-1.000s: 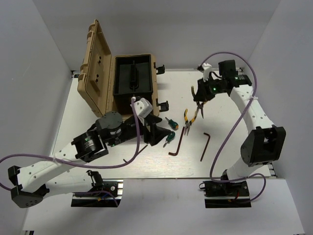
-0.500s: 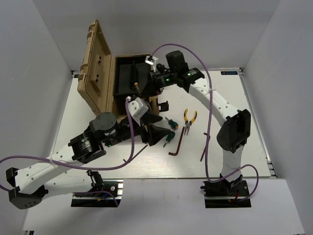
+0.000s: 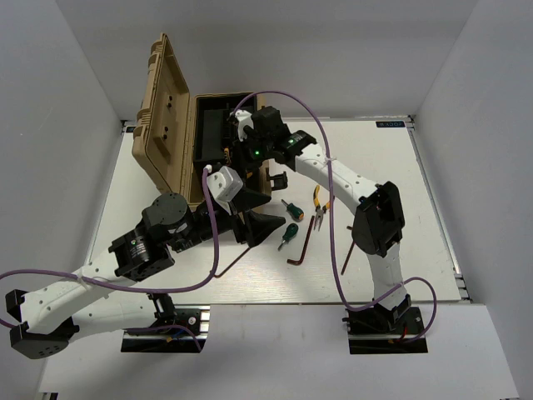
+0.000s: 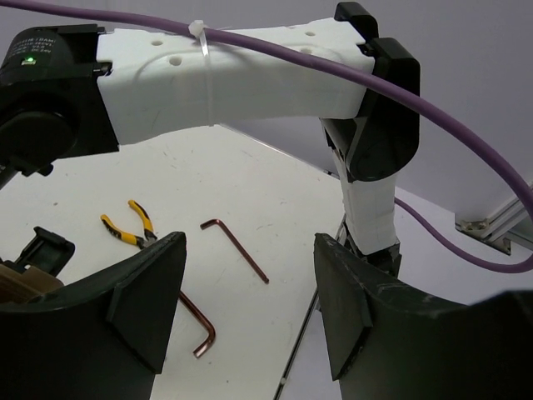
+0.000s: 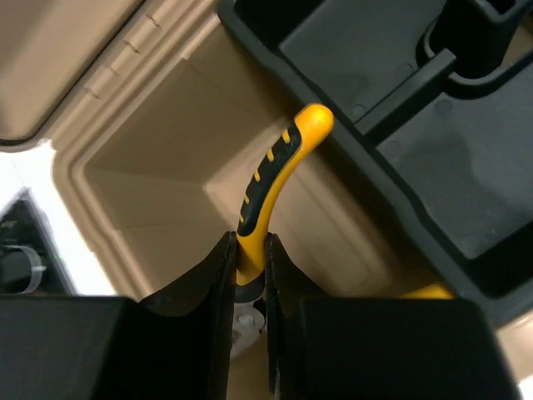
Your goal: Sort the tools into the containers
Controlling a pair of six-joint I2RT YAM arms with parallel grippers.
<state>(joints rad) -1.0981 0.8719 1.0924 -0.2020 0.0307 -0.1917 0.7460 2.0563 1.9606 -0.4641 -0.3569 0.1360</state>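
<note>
Lying loose are two screwdrivers [image 3: 292, 210] [image 3: 286, 237], one pliers [image 3: 321, 200], three hex keys [image 3: 301, 244] [image 3: 346, 257] [image 3: 236, 258].

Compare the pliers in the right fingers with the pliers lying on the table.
The held pliers are clamped between the right fingers; the table pliers lie free, touched by nothing. The held pliers hang over the open toolbox; the table pliers rest flat on the table. Only one handle of the held pliers shows clearly; the table pliers show both, spread apart. Both have yellow-and-black handles.
</note>
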